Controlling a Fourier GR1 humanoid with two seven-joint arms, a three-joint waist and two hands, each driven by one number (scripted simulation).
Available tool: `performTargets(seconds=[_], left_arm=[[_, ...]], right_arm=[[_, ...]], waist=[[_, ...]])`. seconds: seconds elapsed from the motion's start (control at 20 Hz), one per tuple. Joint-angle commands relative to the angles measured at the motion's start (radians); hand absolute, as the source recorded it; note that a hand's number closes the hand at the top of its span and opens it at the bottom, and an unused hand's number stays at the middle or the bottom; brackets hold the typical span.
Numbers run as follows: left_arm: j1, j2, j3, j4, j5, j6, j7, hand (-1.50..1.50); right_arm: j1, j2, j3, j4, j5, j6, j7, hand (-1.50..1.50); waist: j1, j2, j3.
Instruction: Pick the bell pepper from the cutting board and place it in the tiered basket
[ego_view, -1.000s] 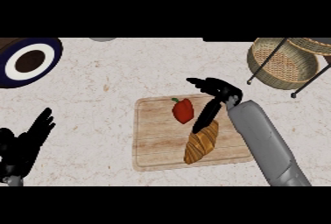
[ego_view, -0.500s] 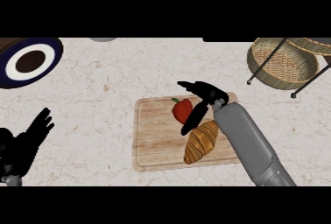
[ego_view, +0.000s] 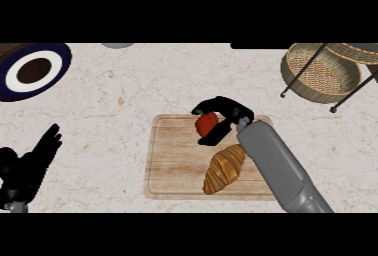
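Since half a second ago your right hand (ego_view: 221, 116) has moved left and down over the bell pepper (ego_view: 207, 123); fingers now curl round it from above and from the right, thumb reaching below it. A second ago the hand was open, beside the pepper and apart from it.

Right forearm: grey, comes in from the lower right edge, slants up and left across the right part of the cutting board (ego_view: 173, 165), wrist near the board's upper right corner.

Pepper: red, most of it shows between the black fingers; only its edges are hidden by the hand. It sits at the board's upper middle; whether it rests on the wood or is lifted, you cannot tell.

Croissant (ego_view: 224, 169): brown, lies tilted on the board below the pepper, just beside the forearm.

Left hand (ego_view: 29, 167): open, fingers up, at the lower left edge over the counter (ego_view: 133, 85).

Tiered basket (ego_view: 321, 72): wicker, upper right, well apart from the board.

Plate (ego_view: 33, 70): dark blue rim, upper left corner.
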Motion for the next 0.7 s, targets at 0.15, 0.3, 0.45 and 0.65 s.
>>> performTargets(seconds=[0.15, 0.3, 0.45, 0.65], left_arm=[[-0.035, -0.010, 0.022, 0.067, -0.006, -0.027, 0.014, 0.00], [-0.011, -0.022, 0.025, 0.071, -0.042, -0.012, -0.038, 0.00], [-0.046, -0.003, 0.047, 0.063, -0.014, -0.034, 0.022, 0.00], [-0.021, -0.003, 0.032, 0.055, -0.020, -0.045, -0.009, 0.00]], right_arm=[[0.075, 0.027, 0.042, -0.045, 0.003, -0.101, -0.084, 1.50], [0.029, 0.027, -0.016, -0.024, 0.012, -0.138, -0.089, 1.50], [0.062, 0.008, -0.033, -0.065, 0.037, -0.186, -0.073, 1.50], [-0.069, 0.027, 0.087, -0.114, 0.175, -0.397, 0.247, 1.50]], waist=[[-0.001, 0.012, 0.001], [0.000, 0.013, 0.001], [-0.003, 0.012, 0.001], [0.007, 0.006, -0.002]])
